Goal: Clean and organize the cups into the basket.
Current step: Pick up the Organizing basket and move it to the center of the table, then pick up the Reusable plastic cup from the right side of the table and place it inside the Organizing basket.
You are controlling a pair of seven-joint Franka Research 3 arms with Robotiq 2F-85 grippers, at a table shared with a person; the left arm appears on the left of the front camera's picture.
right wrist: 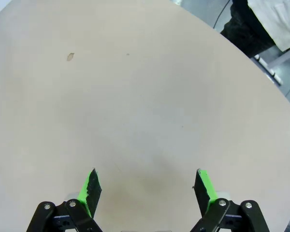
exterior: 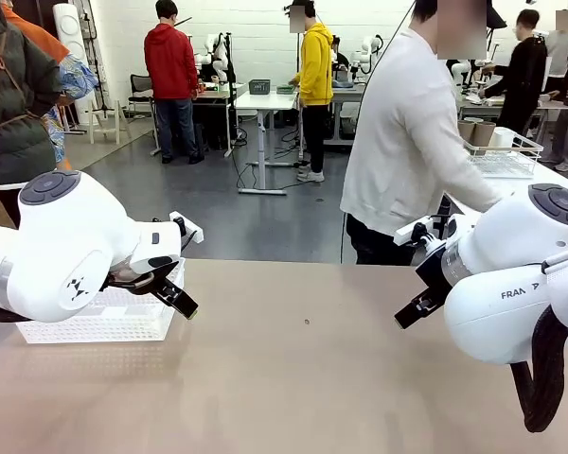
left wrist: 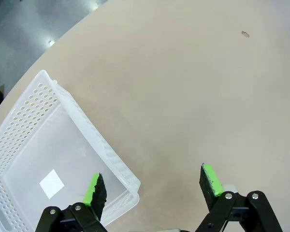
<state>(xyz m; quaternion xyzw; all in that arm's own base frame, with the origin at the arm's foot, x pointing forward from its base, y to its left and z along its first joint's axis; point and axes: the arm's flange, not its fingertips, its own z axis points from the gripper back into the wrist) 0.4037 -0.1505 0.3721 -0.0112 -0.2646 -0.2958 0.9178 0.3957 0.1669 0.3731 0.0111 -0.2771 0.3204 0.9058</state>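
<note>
Both wide apart and empty: my left claw and right claw. Worry: dropping lower, the left finger could clip the basket rim, shoving it.

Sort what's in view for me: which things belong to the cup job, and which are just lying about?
Job: basket, near left; tan cups by the wire rack, far right; left gripper and right gripper, both open, empty.
Lying about: the wire rack; small speck on the table.

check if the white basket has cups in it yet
Empty, as far as visible: in the left wrist view the basket holds nothing but a flat white square on its floor.
</note>
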